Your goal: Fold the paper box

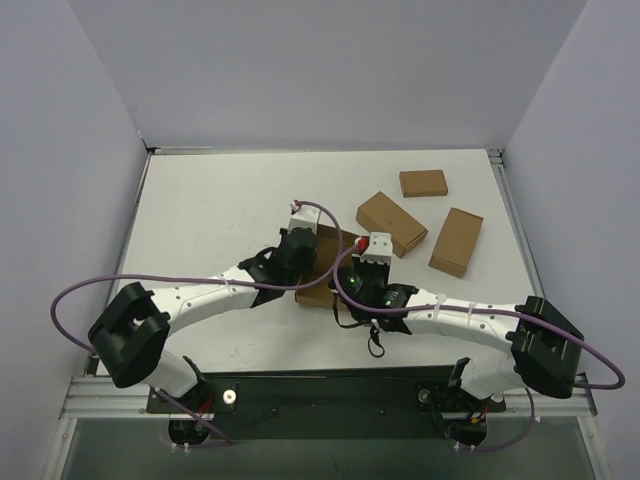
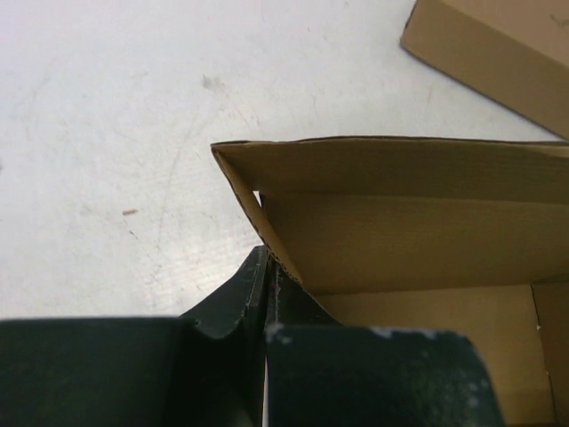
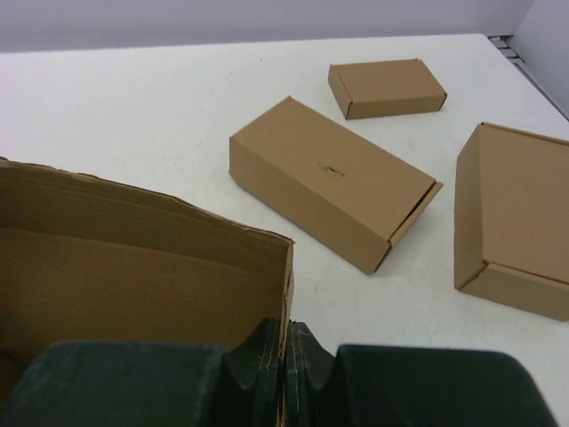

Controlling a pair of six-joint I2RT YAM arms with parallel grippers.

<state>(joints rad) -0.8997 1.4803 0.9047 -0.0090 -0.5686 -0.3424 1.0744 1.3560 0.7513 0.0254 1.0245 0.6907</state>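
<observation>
Top view: box (image 1: pixel 326 243) at the middle of the table (image 1: pixel 210 210), between left gripper (image 1: pixel 300 250) and right gripper (image 1: pixel 362 262); three spare boxes (image 1: pixel 392 223) just to its far right
Left wrist: jaws pressed together, pinching the box's left wall at a corner
Right wrist: jaws nipping the right wall's top edge
Risk: an uneven pull could tear or miscrease the thin wall; a weak nip lets it spring flat; a shove right knocks the spare boxes

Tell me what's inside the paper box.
Inside the paper box only bare brown walls and a strip of floor show; no contents visible. The left gripper and right gripper cover the rest of its floor.
</observation>
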